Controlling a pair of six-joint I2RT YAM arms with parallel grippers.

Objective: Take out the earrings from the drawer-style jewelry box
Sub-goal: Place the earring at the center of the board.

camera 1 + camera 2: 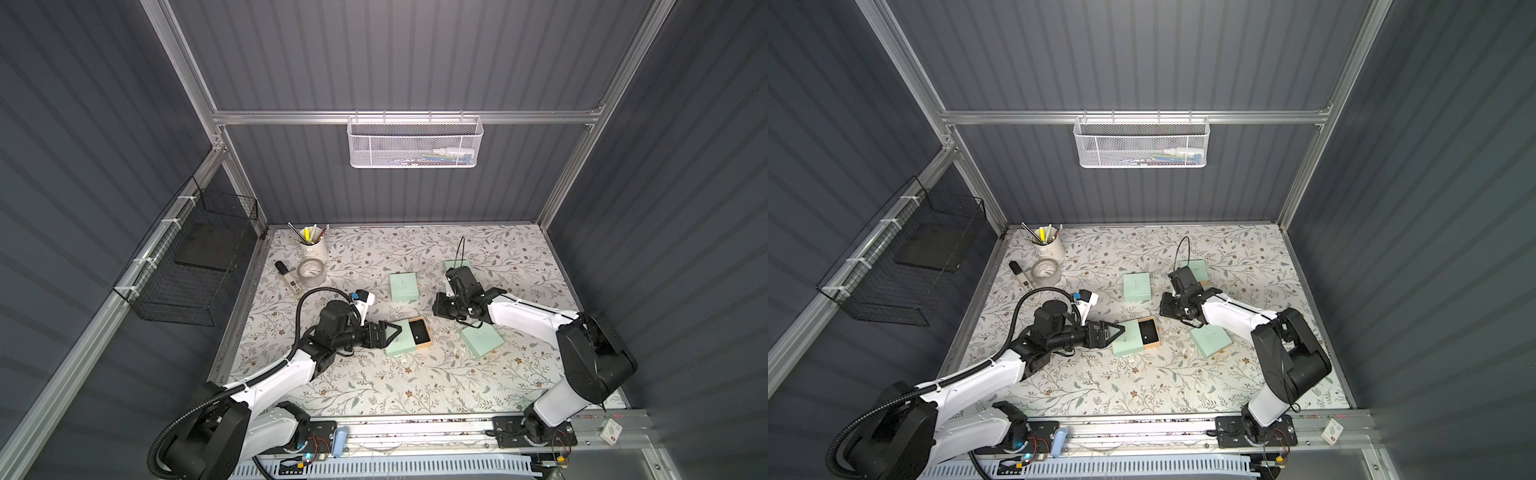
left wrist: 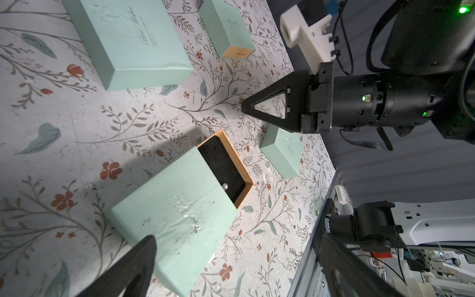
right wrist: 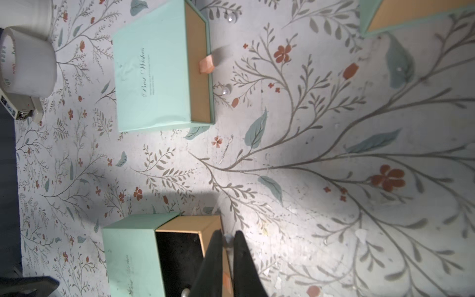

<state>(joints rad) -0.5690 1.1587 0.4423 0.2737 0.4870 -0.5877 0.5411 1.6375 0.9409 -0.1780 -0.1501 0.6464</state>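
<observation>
The drawer-style jewelry box (image 1: 399, 345) is a mint sleeve (image 2: 180, 213) with its tan, black-lined drawer (image 2: 223, 164) pulled partway out. One pearl-white earring (image 2: 225, 186) lies in the drawer near the sleeve's edge. My right gripper (image 3: 227, 239) is just outside the drawer's front wall, shut on another earring (image 3: 227, 241) at its fingertips. In both top views it hangs right of the box (image 1: 438, 309) (image 1: 1166, 309). My left gripper (image 2: 236, 262) is open wide, its fingers (image 2: 133, 264) straddling the sleeve's near end (image 1: 392, 332).
Two more studs (image 3: 231, 17) (image 3: 225, 90) lie on the floral table beside a closed mint box (image 3: 154, 77). Other mint boxes (image 1: 404, 286) (image 1: 482, 340) (image 1: 457, 266) stand around. A pen cup (image 1: 312, 245), tape roll (image 1: 311, 272) and marker (image 1: 289, 280) are at the back left.
</observation>
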